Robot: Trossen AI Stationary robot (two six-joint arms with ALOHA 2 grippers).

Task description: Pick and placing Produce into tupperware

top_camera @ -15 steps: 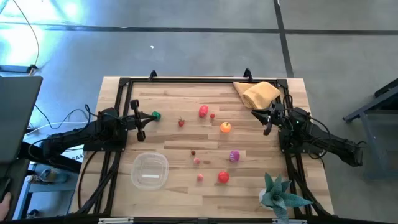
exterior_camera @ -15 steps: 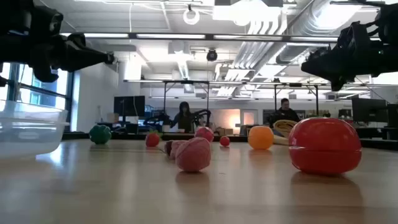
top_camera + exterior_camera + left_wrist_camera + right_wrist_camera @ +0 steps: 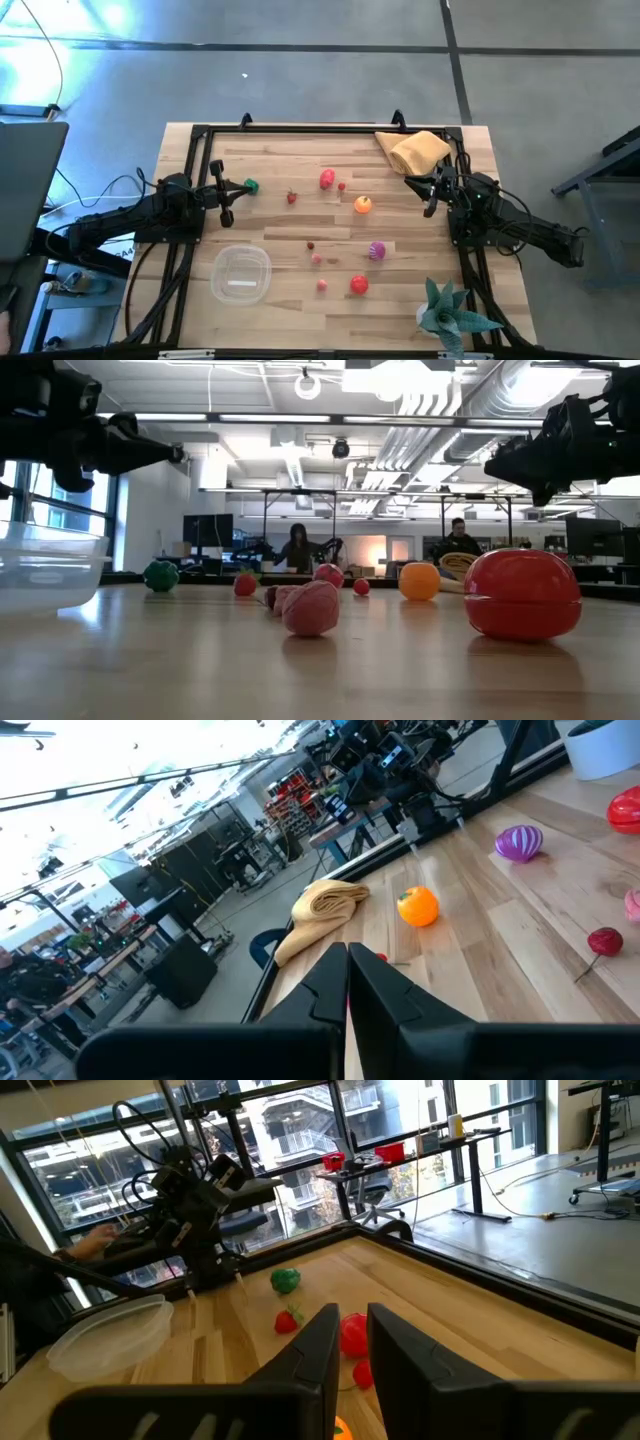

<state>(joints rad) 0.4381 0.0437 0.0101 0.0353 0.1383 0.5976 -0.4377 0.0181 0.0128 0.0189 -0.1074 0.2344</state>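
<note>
Near the front left of the pale wooden table [image 3: 300, 215], the small round clear plastic tupperware [image 3: 241, 275] sits upright, mouth up, with nothing in it; being round, it has no clear long axis. The produce lies scattered across the middle of the table, well apart from it: a green round toy [image 3: 251, 186] just beside the left gripper [image 3: 236, 186], a small red strawberry [image 3: 292, 197], a red-pink fruit [image 3: 327, 179], an orange round fruit [image 3: 363, 205], a purple striped vegetable [image 3: 376, 250] and a red tomato-like ball [image 3: 359, 285]. The smallest pink and red pieces are too small to name, and none shows a direction from above.

The left gripper hovers over the table's left side with its fingers pressed together on nothing. The right gripper [image 3: 430, 192] hovers at the right edge, just in front of the folded tan cloth [image 3: 418, 151]; its fingers [image 3: 320, 1342] stand a narrow slit apart and hold nothing. A teal spiky-leaved plant [image 3: 452, 315] stands at the front right corner, partly cut off by the picture's edge.

From table height, the container shows only as a wall cut off at the side. People sit at desks in the room behind.

Compared with half a second earlier, nothing on the table has shifted and both arms hang where they were.
</note>
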